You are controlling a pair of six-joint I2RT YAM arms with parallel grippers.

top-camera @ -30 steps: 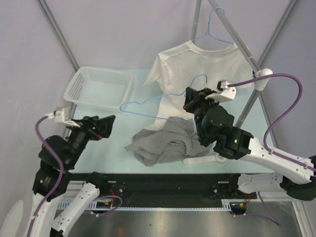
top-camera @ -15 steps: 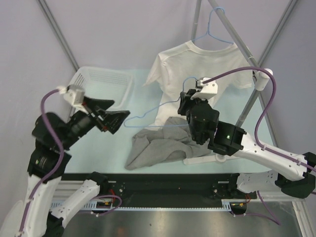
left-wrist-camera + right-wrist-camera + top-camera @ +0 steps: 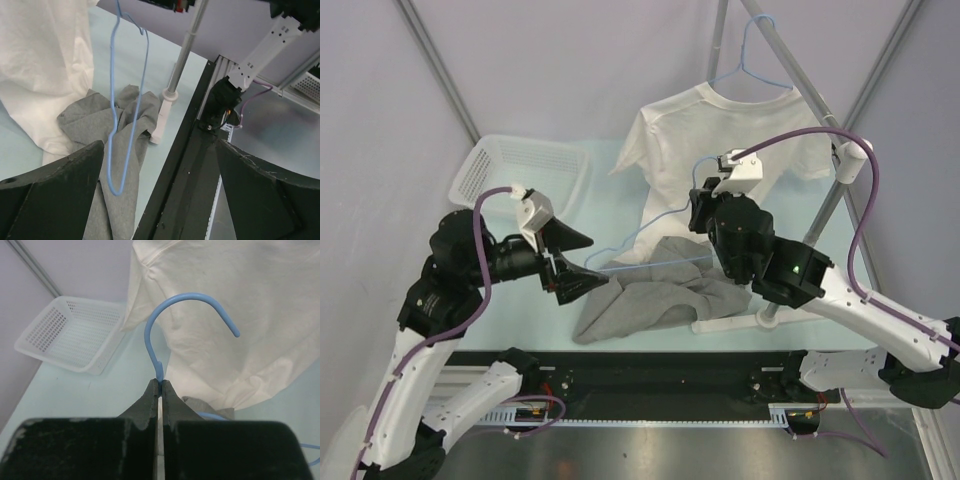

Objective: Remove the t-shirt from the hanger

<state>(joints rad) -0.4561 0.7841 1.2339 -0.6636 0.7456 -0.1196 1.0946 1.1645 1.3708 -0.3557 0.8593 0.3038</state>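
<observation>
Hanger (image 3: 148, 330) is clamped at its neck by right hand (image 3: 160, 385) to steady it; left hand (image 3: 582, 258) gapes around the hanger's free end.

walls (image 3: 570, 60): pale lilac; table (image 3: 605, 190): light teal; poles (image 3: 437, 65): grey metal

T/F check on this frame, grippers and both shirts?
1. The right gripper is shut on the blue hanger just below its hook. True.
2. The left gripper is clamped on the grey t-shirt. False: it is open and holds nothing.
3. The grey t-shirt lies crumpled on the table. True.
4. The white t-shirt lies in the basket. False: it hangs from the rack; nothing shows in the basket.
</observation>
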